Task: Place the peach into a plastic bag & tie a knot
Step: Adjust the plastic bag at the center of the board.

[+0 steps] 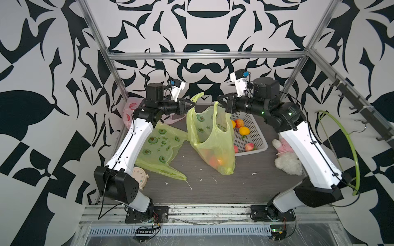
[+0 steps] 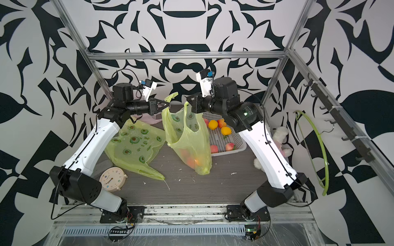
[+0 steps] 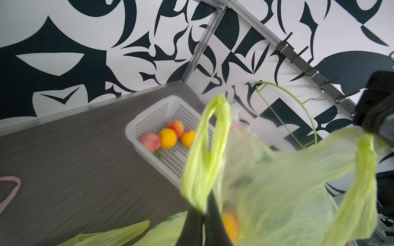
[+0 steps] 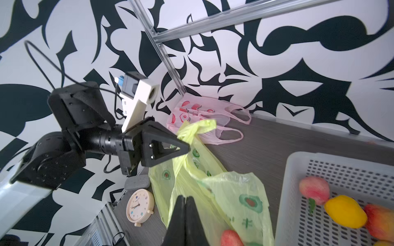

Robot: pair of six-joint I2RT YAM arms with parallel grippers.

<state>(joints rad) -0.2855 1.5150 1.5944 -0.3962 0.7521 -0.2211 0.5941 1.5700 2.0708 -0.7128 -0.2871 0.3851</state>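
Handles of the green bag [image 1: 211, 136] are pinched, one between the pressed-together fingers [image 3: 193, 230] of the left gripper [image 1: 193, 104], one likewise by the right gripper [image 4: 186, 198]. A peach [image 4: 231, 238] is seen at the bag's bottom, well below both grippers; a basket [image 4: 285, 191] stands beside.

hanging bag [image 1: 210, 136]: translucent yellow-green, green avocado prints | flat bag [image 1: 158, 147]: same yellow-green, same prints | third bag [image 4: 204, 115]: pale pink, red prints | basket [image 1: 254, 136]: white | peach [image 1: 239, 123]: pink-red | orange [image 1: 244, 130]: yellow-orange | table [image 1: 213, 187]: dark grey woodgrain | walls [image 1: 204, 27]: white, black swirling shapes | clock [image 2: 112, 177]: cream | plush toy [image 1: 287, 163]: white and pink | hoop [image 1: 354, 149]: green
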